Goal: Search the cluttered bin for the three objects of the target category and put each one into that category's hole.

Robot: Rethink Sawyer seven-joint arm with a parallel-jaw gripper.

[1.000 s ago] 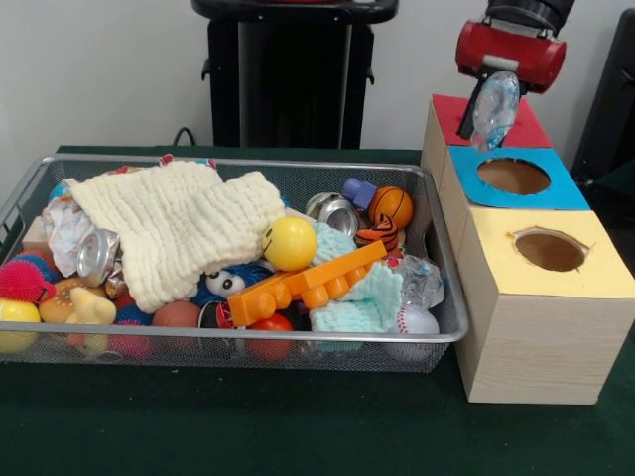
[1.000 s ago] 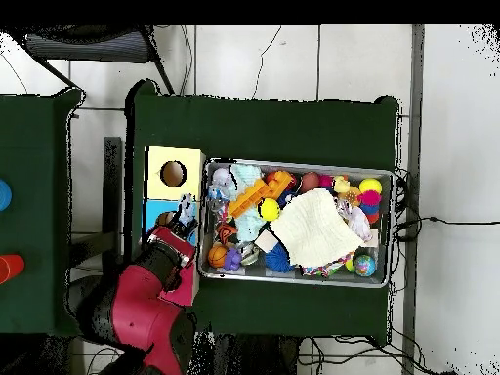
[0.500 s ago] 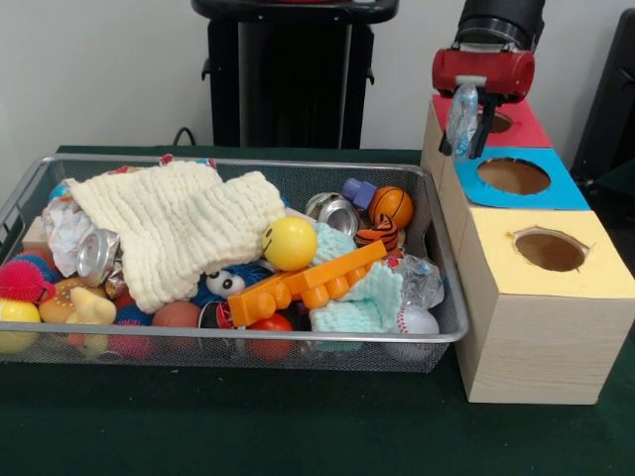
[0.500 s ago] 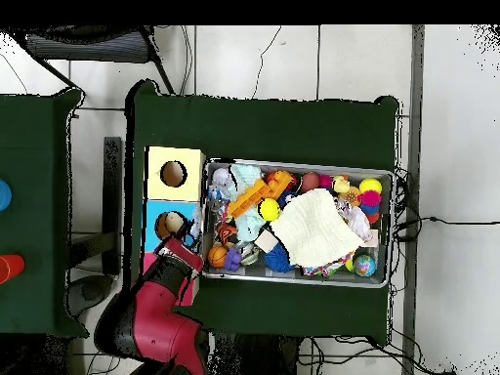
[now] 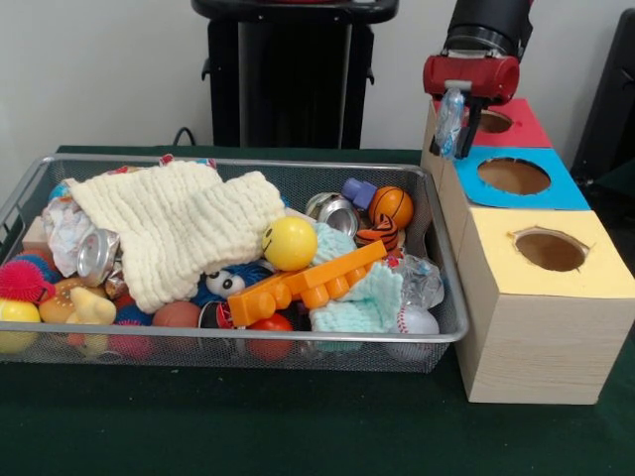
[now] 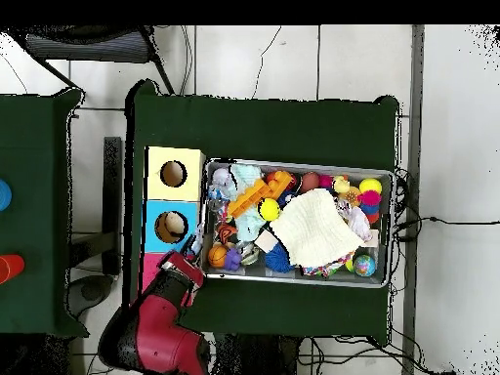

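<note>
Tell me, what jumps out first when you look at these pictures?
The red and black gripper hangs at the top right, shut on a crinkly see-through plastic piece, beside the light-blue hole rather than over it. Next comes the wire-mesh bin on the left, crammed with toys: a big cream knitted cloth, a yellow smiley ball in the middle, and an orange toy brick in front of it.

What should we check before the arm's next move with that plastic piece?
1. Gripper shut on crinkly plastic piece: ok.
2. Grip firmness: cannot tell.
3. Gripper over light-blue hole: not ok; it hangs by the bin-side edge of the red-topped box.
4. Light-blue hole unobstructed: ok.
5. Next target in wire bin: ok, another plastic piece lies beside the baseball.
</note>
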